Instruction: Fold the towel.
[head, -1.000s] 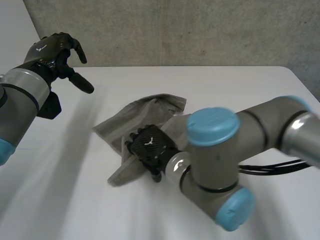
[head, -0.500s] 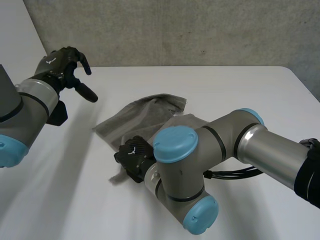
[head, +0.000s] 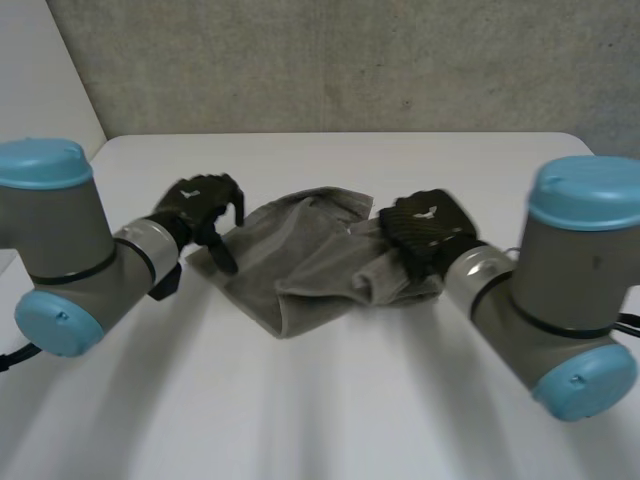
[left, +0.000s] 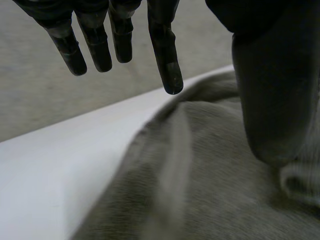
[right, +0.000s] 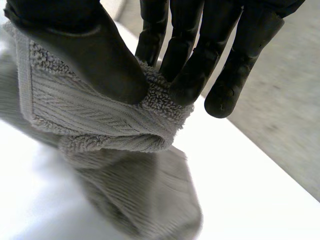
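Grey towel (head: 310, 262) rumpled on table (head: 330, 410), between hands. Right hand (head: 425, 232) pinches hemmed edge between thumb and fingers, lifted off table, likely to pull it out to the right. Left hand (head: 200, 206) at opposite edge, fingers straight and spread, holding nothing, probably to steady cloth. Bunched folds beneath right hand may hinder flat crease. Concrete wall (head: 350, 60) well beyond.

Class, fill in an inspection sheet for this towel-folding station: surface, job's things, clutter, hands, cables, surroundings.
Surface: white table.
Job's things: grey towel, rumpled, partly doubled over itself.
Clutter: nothing seen.
Hands: left hand at the towel's left edge, fingers straight; right hand pinches the towel's right edge between thumb and fingers.
Cables: black ones beside both robot arms.
Surroundings: grey wall behind the table.
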